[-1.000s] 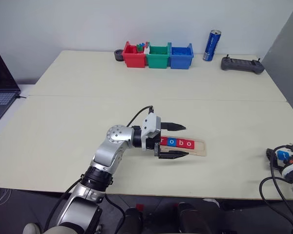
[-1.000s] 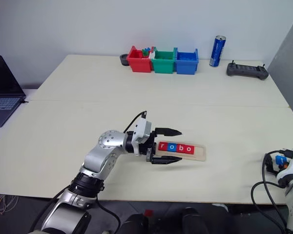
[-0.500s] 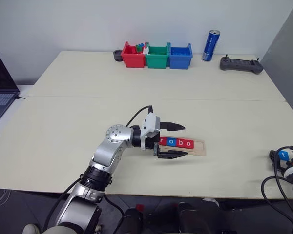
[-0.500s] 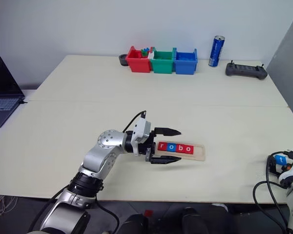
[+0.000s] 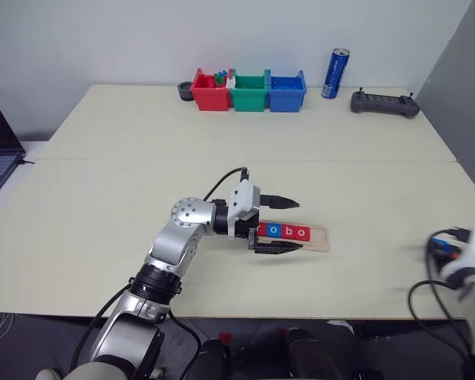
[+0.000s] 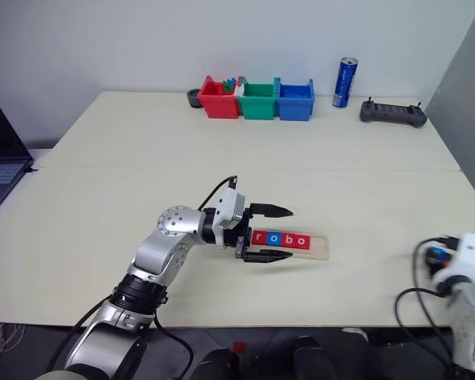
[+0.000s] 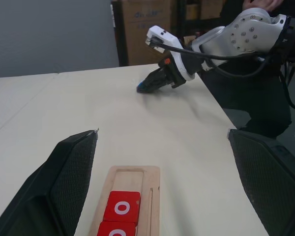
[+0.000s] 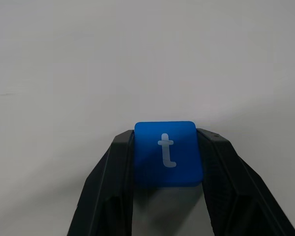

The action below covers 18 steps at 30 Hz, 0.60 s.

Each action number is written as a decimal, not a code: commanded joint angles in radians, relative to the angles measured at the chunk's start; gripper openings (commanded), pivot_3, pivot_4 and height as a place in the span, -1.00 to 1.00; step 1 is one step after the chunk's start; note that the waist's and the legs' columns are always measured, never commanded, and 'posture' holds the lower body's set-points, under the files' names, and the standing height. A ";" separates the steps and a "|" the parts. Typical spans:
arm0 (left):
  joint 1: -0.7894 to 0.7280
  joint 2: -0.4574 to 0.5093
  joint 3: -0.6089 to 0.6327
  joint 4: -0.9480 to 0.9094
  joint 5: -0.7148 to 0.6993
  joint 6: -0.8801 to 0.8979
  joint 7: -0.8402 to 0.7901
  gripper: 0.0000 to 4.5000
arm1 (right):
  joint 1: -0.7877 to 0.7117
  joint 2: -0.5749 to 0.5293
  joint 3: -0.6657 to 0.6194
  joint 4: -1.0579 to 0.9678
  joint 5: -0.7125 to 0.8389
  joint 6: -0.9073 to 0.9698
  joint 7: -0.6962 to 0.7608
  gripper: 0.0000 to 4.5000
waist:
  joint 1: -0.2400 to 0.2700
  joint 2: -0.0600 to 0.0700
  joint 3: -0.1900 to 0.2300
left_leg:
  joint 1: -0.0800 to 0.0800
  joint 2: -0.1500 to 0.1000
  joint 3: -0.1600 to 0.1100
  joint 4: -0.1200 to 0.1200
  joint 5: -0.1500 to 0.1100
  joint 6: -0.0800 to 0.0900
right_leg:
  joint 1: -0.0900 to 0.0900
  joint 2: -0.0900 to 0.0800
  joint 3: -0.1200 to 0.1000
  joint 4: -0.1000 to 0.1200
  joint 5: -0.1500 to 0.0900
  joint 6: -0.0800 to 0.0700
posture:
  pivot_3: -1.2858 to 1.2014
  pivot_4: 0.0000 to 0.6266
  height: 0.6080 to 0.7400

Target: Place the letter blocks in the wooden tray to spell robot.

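I judge this the last step: the table (image 5: 103, 198) carries the wooden tray (image 5: 321, 238) near its front edge, with r, o, b, o seated and its right end slot bare. My left gripper (image 5: 279, 225) straddles the tray's left end, fingers spread, touching no tile that I can see. My right gripper (image 8: 166, 162), off at the table's right edge, pinches the blue t block (image 8: 168, 152) between its fingers. Next I must carry it left and seat it squarely.
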 commanded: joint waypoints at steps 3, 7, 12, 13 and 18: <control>-0.010 0.012 0.011 -0.018 -0.001 -0.020 0.000 1.00 | -0.081 0.121 0.140 -0.183 0.013 0.148 -0.125 -0.35 | 0.004 0.000 0.000 | -0.001 -0.001 -0.001 0.000 0.000 0.000 | 0.000 -0.001 0.000 0.000 0.000 0.000 | 0.03 -0.52 1.00; -0.002 0.019 0.010 -0.030 -0.001 -0.018 0.010 1.00 | -0.103 0.196 0.197 -0.199 -0.019 0.182 -0.192 -0.35 | 0.022 0.000 0.000 | -0.004 -0.002 -0.001 0.000 0.000 0.000 | -0.003 -0.002 -0.001 -0.001 0.000 0.000 | 0.03 -0.52 1.00; -0.004 0.032 0.016 -0.029 -0.002 -0.016 0.017 1.00 | -0.074 0.200 0.224 -0.218 -0.053 0.209 -0.210 -0.35 | 0.026 0.000 0.000 | -0.005 -0.003 -0.002 0.000 0.000 0.000 | -0.003 -0.004 -0.003 -0.002 0.000 0.000 | 0.03 -0.52 1.00; -0.004 0.035 0.017 -0.028 -0.003 -0.017 0.017 1.00 | -0.069 0.197 0.223 -0.228 -0.056 0.218 -0.209 -0.35 | 0.026 0.000 0.000 | -0.005 -0.003 -0.002 0.000 0.000 0.000 | -0.003 -0.004 -0.003 -0.002 0.000 0.000 | 0.03 -0.52 1.00; -0.001 0.039 0.018 -0.031 -0.004 -0.017 0.019 1.00 | -0.051 0.196 0.226 -0.287 -0.060 0.272 -0.210 -0.35 | 0.024 0.000 0.000 | -0.005 -0.003 -0.002 0.000 0.000 0.000 | -0.003 -0.004 -0.004 -0.002 0.000 0.000 | 0.03 -0.52 1.00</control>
